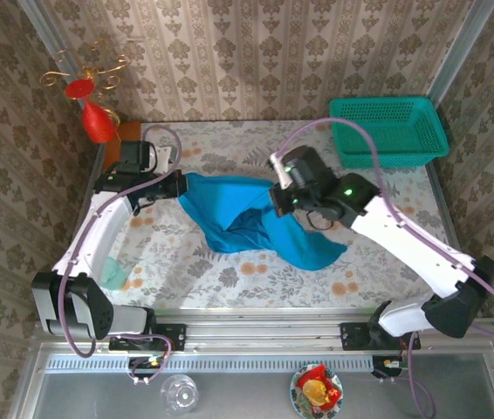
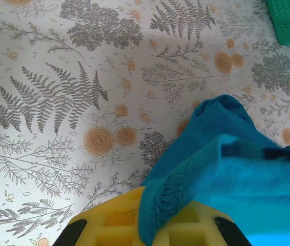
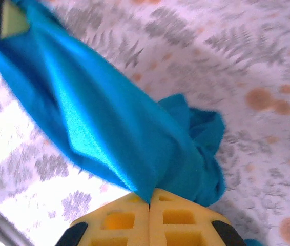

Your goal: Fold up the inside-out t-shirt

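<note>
The inside-out t-shirt (image 1: 247, 218) is bright blue and hangs bunched between both arms over the middle of the floral table. My left gripper (image 1: 177, 185) is shut on its left edge; in the left wrist view a stitched hem (image 2: 173, 197) runs down between the yellow pads (image 2: 114, 218). My right gripper (image 1: 275, 202) is shut on a pinch of the cloth (image 3: 119, 133), which comes out from between the closed yellow pads (image 3: 183, 215) in the right wrist view. A tail of the shirt (image 1: 321, 253) trails down to the right onto the table.
A teal mesh basket (image 1: 391, 131) stands at the table's back right corner. A red ornament (image 1: 99, 122) hangs by the back left corner. A pale green scrap (image 1: 114, 275) lies near the left arm's base.
</note>
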Robot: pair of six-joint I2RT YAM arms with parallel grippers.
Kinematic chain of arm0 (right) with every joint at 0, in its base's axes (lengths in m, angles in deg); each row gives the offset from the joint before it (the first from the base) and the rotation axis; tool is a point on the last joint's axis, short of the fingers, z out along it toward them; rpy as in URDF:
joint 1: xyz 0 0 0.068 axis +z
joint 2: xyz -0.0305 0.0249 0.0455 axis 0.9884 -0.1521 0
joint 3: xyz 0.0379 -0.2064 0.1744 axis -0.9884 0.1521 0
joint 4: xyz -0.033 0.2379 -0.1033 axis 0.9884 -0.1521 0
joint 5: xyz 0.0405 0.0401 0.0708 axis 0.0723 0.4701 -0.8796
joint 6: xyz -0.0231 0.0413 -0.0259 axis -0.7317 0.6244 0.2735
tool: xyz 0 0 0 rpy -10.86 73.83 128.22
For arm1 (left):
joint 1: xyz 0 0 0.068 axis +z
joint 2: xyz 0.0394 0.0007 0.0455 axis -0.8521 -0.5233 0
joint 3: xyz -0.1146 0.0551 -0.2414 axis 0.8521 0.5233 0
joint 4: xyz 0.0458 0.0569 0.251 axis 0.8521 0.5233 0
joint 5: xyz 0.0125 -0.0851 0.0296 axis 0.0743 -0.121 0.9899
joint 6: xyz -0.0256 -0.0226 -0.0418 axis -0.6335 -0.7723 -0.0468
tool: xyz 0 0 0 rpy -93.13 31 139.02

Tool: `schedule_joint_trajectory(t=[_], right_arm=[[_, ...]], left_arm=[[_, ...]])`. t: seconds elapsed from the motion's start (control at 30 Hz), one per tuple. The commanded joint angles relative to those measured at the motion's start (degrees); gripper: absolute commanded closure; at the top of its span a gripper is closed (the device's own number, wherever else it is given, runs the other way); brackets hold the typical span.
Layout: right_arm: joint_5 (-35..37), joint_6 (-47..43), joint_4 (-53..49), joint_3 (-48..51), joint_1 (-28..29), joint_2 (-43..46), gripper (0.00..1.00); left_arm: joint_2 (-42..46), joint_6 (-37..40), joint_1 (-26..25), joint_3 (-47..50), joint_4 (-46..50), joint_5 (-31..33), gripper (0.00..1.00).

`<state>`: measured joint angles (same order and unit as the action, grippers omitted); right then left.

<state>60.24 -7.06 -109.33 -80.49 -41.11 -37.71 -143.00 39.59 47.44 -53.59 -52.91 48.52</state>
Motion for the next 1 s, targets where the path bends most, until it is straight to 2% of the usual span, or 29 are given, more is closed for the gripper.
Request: schedule_joint_trajectory(t=[0.0, 0.13, 0.23, 0.37, 0.43, 0.47, 0.6, 0.7, 0.83, 0.97], right_arm=[[0.12, 2.06, 0.20, 0.33, -6.76, -1.64, 1.00], [0.01, 3.79, 0.82, -1.34, -15.54, -5.82, 1.00], [-1.73, 4.58, 0.01, -3.35, -19.37, -11.33, 0.99], [-2.80, 7.61, -3.30, -6.27, -20.31, -16.22, 0.81], [-1.73, 9.08, -2.97, -5.33, -19.24, -15.43, 0.68], [-1.13, 9.54, -2.96, -4.84, -18.61, -14.75, 0.67], [-2.47, 11.95, -2.73, -1.82, -14.47, -12.08, 0.65], [-7.79, 14.26, 0.33, 1.73, -9.64, -11.51, 0.66], [-13.76, 17.85, 5.56, 4.63, -1.99, -15.68, 0.66], [-14.97, 22.27, 11.89, 5.30, 3.01, -21.72, 0.67]], left_arm=[[-0.34, 2.73, -1.22, -2.85, 2.87, 2.54, 1.00], [-2.31, 3.69, -1.47, -3.55, 2.76, 4.05, 1.00], [-5.80, 4.54, -1.34, -4.17, 2.16, 5.72, 1.00], [-11.31, 4.68, -1.15, -5.64, 1.10, 5.87, 1.00], [-13.95, 4.55, -0.99, -6.04, -0.16, 6.66, 1.00], [-14.90, 4.46, -0.88, -6.21, -0.54, 7.19, 1.00], [-17.19, 3.99, 0.04, -7.43, -1.42, 9.23, 1.00], [-17.43, 3.75, 1.04, -7.87, -2.03, 9.57, 1.00], [-17.35, 4.00, 1.93, -8.48, -1.83, 8.74, 1.00], [-16.17, 4.23, 2.04, -8.23, -1.30, 8.37, 1.00]])
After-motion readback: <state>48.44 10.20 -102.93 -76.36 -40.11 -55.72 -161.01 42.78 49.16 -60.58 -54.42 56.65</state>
